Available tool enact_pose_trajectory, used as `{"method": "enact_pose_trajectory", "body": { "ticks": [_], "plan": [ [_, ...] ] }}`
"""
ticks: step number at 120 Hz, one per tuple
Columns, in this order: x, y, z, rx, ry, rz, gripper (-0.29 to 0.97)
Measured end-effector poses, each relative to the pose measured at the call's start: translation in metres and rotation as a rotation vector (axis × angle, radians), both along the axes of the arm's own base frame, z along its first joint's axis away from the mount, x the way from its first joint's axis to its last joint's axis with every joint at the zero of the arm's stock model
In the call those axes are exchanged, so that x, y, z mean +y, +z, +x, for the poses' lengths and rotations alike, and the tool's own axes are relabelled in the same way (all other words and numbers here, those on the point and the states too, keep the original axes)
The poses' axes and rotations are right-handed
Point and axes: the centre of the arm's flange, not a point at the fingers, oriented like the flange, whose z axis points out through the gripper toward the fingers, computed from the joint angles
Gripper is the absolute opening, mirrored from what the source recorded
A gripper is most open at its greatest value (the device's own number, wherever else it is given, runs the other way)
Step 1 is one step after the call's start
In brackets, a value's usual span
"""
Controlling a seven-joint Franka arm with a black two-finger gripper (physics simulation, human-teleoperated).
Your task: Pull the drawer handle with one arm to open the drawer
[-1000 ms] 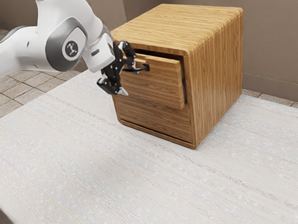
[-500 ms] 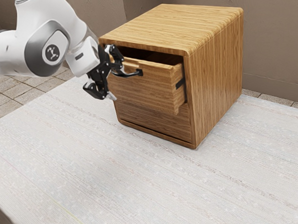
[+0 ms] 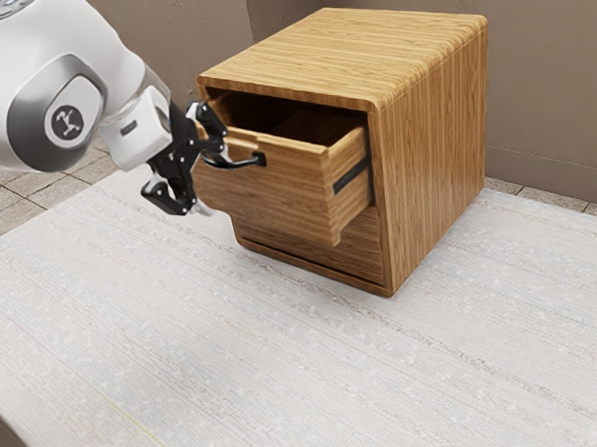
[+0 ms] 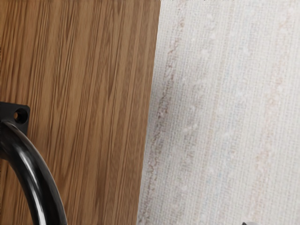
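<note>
While reaching in from the exterior view's left, bent the white-and-grey robot arm [image 3: 46, 80] at the elbow and sloped the wrist down toward the wood. Carried the black two-finger tool [image 3: 220, 155] level with the drawer front, turned side-on and, by the look of it, clamped on the black curved metal handle [image 3: 244, 162], a grip judged necessary for hauling straight back along the slides. From the wrist, caught that same handle [image 4: 28, 173] arching off its bolted black foot, just clear of the grain. Found the light bamboo drawer [image 3: 281, 178] partway out of the boxy bamboo cabinet [image 3: 423, 140], hollow interior showing, black slide rail [image 3: 349, 174] bared along its side. Stood on the pale textured surface [image 3: 370, 387]. Judged well along, yet not fully extended.
</note>
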Motion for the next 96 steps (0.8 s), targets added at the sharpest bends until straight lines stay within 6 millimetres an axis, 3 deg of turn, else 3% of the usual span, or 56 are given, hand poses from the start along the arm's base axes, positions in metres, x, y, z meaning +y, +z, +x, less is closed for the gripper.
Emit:
{"method": "enact_pose_trajectory", "body": {
  "ticks": [12, 32, 47, 69, 96],
  "plan": [
    [0.0, 0.004, -0.01, -0.007, 0.002, -0.001, 0.38],
    [-0.005, 0.001, -0.024, -0.002, -0.003, 0.004, 0.45],
    [-0.009, 0.003, -0.034, -0.007, -0.007, 0.004, 0.4],
    [-0.01, 0.001, -0.048, -0.006, -0.004, 0.0, 0.46],
    [-0.012, 0.005, -0.069, -0.018, -0.001, 0.003, 0.34]
  ]
}}
